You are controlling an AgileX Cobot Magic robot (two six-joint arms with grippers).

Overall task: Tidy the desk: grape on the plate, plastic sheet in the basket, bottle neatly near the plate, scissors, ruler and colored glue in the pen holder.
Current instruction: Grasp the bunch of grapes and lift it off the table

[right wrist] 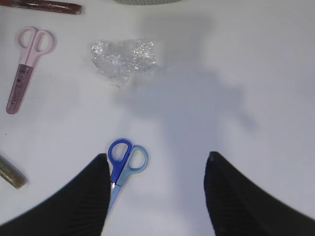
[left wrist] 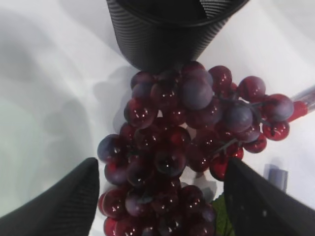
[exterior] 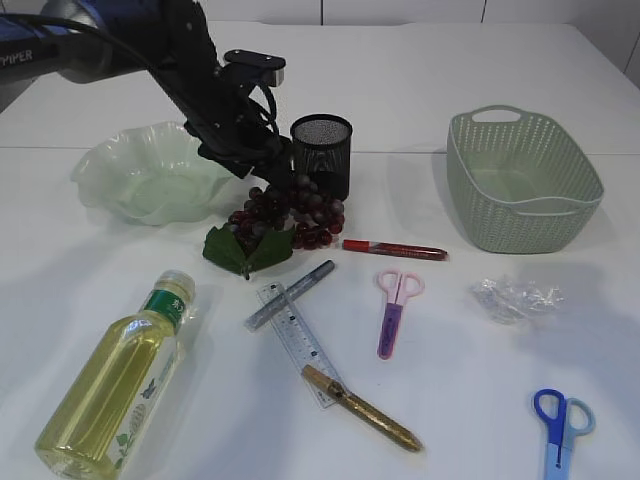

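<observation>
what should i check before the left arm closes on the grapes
1. Left gripper open: ok, fingers spread either side of the bunch.
2. Grapes centred between the fingers: ok.
3. Pen holder clear of the grip: not ok, it touches the bunch's far side.
4. Plate free to receive: ok, nothing in it.
5. Red glue pen clear of the bunch: cannot tell, its cap lies close.
6. Right gripper out of the way: ok, open near the blue scissors.

- Desk (exterior: 450, 400): white, matte surface carrying all items.
- Wall behind the desk: white panels with thin dark vertical seams along the top edge.
- Soft grey shadows lie across the desk surface.
</observation>
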